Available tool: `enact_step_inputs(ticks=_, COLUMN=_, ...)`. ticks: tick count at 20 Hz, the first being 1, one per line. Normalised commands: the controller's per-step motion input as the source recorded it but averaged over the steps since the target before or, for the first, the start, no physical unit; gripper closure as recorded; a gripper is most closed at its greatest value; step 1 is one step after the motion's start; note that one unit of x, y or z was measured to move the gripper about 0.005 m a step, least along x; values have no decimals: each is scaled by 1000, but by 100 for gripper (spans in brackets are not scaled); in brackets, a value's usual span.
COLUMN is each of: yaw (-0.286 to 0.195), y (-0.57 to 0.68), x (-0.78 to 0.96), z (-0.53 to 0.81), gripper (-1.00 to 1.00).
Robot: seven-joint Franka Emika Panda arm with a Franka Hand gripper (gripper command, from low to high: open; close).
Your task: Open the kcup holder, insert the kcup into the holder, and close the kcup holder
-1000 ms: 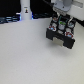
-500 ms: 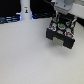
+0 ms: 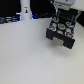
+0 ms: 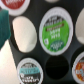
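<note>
The kcup holder is black, its top dotted with colourful pods. Beside it the table is pale grey-white. Close up, one pod shows green-and-white print.

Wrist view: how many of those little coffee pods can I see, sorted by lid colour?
Green-label pod: 1
Teal-label pod: 1
Red or orange pods: 2, both cut off by the frame
Total: 4
All sit in the black kcup holder. Pale slivers at the picture's edges are too cropped to count.
</note>
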Motion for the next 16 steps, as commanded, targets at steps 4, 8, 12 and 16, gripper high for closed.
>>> enact_step_inputs(ticks=4, yaw=14, y=-423, x=703, z=247, gripper=-100)
enact_step_inputs(ticks=8, yaw=9, y=-357, x=784, z=186, gripper=-100)
enact_step_inputs(ticks=12, yaw=4, y=-282, x=811, z=19, gripper=-100)
enact_step_inputs(ticks=16, yaw=22, y=-124, x=711, z=-87, gripper=-100)
